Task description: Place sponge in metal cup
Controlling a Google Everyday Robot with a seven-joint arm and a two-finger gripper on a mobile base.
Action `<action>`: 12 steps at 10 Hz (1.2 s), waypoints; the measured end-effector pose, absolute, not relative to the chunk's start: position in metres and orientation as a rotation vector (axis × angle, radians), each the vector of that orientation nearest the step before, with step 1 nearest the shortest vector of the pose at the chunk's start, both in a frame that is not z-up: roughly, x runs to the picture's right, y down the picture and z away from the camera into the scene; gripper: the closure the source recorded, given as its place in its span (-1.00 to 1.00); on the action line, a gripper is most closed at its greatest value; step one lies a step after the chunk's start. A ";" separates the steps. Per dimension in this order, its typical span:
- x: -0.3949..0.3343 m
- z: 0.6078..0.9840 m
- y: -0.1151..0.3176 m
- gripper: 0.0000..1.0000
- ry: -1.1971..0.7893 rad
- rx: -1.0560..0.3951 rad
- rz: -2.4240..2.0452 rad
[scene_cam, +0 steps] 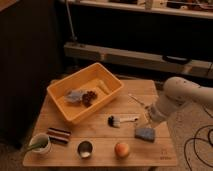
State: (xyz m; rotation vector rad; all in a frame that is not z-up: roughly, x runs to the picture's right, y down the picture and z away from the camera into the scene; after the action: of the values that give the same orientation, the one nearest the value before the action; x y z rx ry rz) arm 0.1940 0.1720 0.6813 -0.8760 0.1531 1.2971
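Note:
The blue-grey sponge lies flat on the wooden table, right of centre near the front. My gripper hangs at the end of the white arm coming in from the right, just above the sponge's back edge, open and holding nothing. The small shiny metal cup stands upright near the front edge, well to the left of the sponge, with its dark inside showing.
An orange fruit sits between cup and sponge. A small brush lies left of the gripper. An orange bin with items fills the back left. A striped block and a white-green cup stand front left.

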 end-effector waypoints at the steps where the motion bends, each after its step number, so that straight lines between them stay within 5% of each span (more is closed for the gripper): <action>1: 0.198 0.677 0.171 -0.30 0.105 -0.869 1.231; 12: 0.239 0.673 0.208 -0.30 -0.283 -0.688 0.776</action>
State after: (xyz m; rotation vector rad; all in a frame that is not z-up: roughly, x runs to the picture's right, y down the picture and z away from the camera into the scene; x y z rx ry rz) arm 0.2389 0.2083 0.6733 -0.6884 -0.2829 0.7761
